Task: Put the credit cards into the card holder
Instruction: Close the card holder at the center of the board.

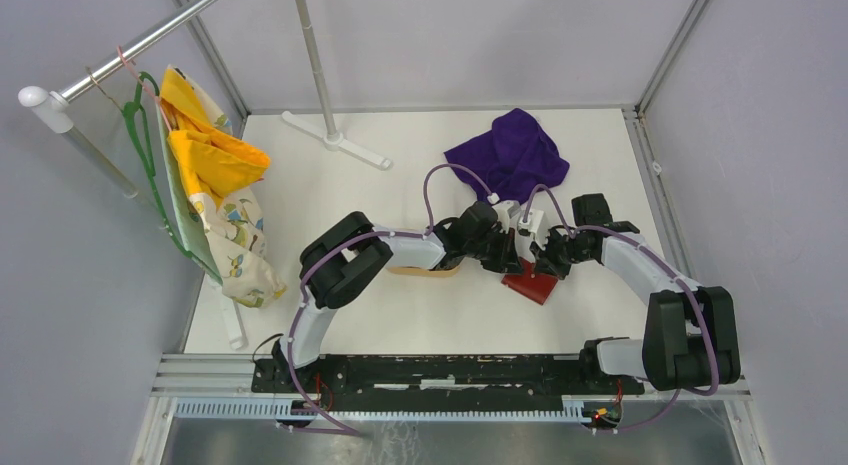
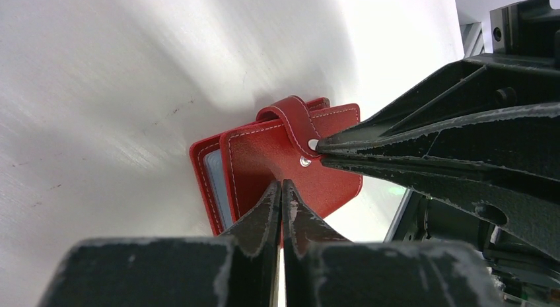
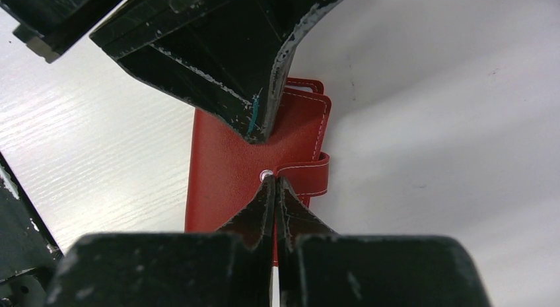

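Observation:
The red card holder (image 1: 532,283) lies folded on the white table, its snap tab (image 2: 290,119) wrapped over the cover. A pale card edge (image 2: 214,181) shows between its covers in the left wrist view; the other credit cards are hidden. My left gripper (image 2: 282,183) is shut, tips touching the holder's cover (image 2: 264,155). My right gripper (image 3: 275,179) is shut, tips touching the snap stud beside the tab (image 3: 307,175). The holder (image 3: 221,181) also shows in the right wrist view. In the top view the left gripper (image 1: 512,261) and right gripper (image 1: 545,267) meet over the holder.
A tan wooden tray (image 1: 425,271) lies partly under my left arm. A purple cloth (image 1: 510,155) lies at the back. A white stand base (image 1: 335,140) sits back left. Clothes on a green hanger (image 1: 210,185) hang at the left edge.

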`<state>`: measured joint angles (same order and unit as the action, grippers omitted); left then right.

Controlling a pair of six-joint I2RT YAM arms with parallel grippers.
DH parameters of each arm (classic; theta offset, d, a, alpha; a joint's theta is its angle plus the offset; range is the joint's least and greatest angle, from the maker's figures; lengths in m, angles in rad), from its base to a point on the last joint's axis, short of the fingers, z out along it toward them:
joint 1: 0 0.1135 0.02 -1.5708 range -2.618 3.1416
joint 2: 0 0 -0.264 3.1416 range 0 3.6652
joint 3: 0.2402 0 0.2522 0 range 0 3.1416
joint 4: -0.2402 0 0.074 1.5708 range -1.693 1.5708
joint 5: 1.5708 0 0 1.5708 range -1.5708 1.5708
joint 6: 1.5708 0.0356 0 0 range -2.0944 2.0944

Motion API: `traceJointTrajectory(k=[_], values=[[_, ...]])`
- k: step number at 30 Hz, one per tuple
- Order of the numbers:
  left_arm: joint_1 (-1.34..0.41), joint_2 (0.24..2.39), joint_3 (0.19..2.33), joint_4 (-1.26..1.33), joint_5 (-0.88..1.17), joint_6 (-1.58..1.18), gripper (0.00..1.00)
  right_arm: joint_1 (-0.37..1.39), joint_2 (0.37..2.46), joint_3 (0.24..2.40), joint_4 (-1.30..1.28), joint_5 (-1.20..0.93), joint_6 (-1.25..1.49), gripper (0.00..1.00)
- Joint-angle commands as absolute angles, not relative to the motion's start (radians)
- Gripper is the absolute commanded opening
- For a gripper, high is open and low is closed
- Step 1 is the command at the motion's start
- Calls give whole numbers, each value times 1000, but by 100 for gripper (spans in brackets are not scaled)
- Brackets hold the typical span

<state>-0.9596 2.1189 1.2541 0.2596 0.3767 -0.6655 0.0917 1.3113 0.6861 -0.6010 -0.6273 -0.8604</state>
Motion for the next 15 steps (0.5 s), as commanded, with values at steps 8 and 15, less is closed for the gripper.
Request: traceJointTrajectory(k=[8, 15], values=[[-967, 2177, 1269, 192, 356, -673, 6, 101, 1320, 679, -610, -632, -870, 0], [-967, 2175, 1266, 192, 356, -673, 6, 107, 1310, 666, -624, -611, -891, 0]])
